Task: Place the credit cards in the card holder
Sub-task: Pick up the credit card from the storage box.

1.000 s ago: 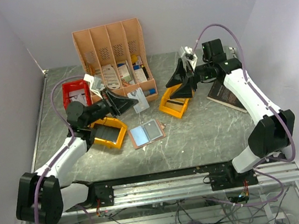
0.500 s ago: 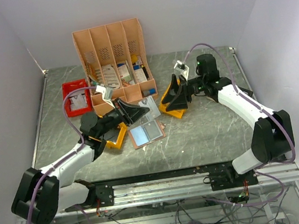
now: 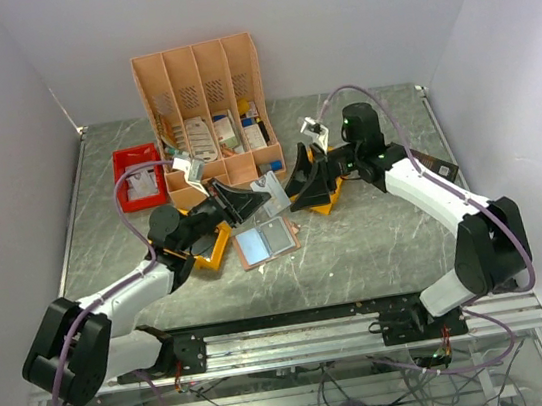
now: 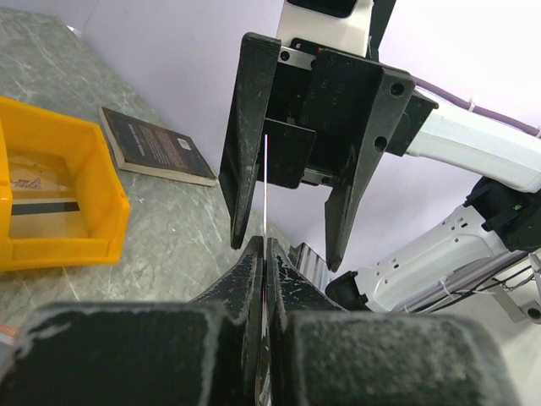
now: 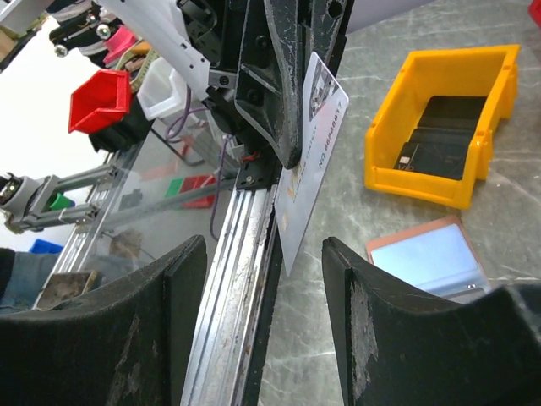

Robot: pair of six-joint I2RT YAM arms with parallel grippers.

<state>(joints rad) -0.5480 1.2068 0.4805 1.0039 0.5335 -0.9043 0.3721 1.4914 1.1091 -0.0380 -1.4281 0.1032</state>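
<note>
Left gripper [image 3: 251, 202]: clamping a pale, thin rectangular credit card [image 5: 313, 152].
Right gripper [image 3: 301, 183]: jaws standing apart, flanking it.
Progress: tan leather folding card holder [image 3: 264, 240] lying open, waiting for this card.

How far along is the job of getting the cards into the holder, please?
Done: nothing I can confirm; the holder lies open, its pockets unreadable. In hand: the left end effector pinches one card, the open right end effector facing it. Left: sliding that card into a pocket, then any others.
</note>
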